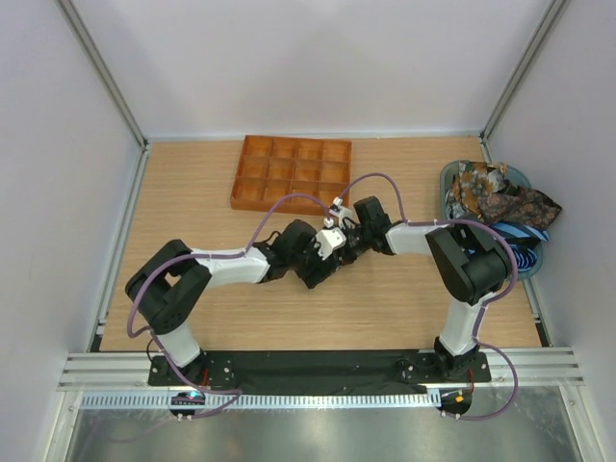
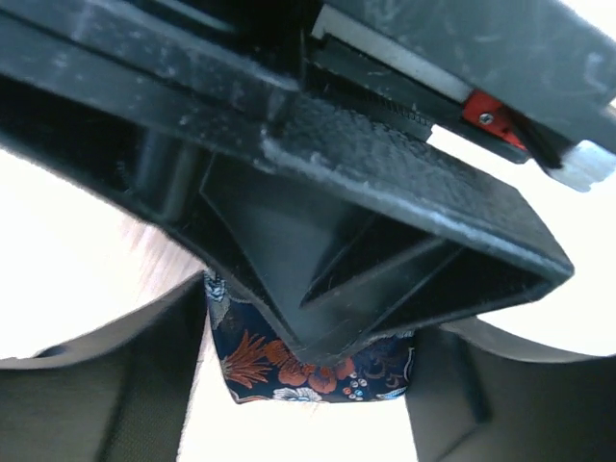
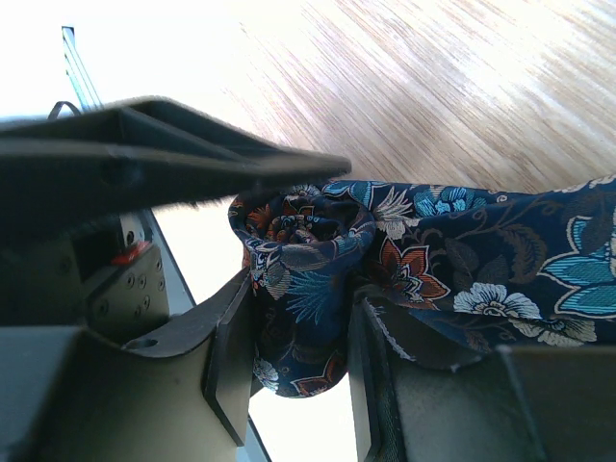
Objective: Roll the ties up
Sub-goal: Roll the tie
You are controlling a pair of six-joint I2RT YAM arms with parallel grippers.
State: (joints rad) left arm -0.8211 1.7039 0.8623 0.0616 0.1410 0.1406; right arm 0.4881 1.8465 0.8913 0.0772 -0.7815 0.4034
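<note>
A rolled tie (image 3: 462, 250) is clamped by the right gripper (image 3: 300, 337). The left gripper (image 2: 308, 404) is open. Further ties (image 1: 496, 197) are piled at 3 o'clock.

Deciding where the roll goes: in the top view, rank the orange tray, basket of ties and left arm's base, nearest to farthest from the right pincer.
From the right pincer, shut on the tie roll, mid-table:
1. orange tray, just behind, to the left.
2. basket of ties, far right.
3. left arm's base, near-left edge.
</note>
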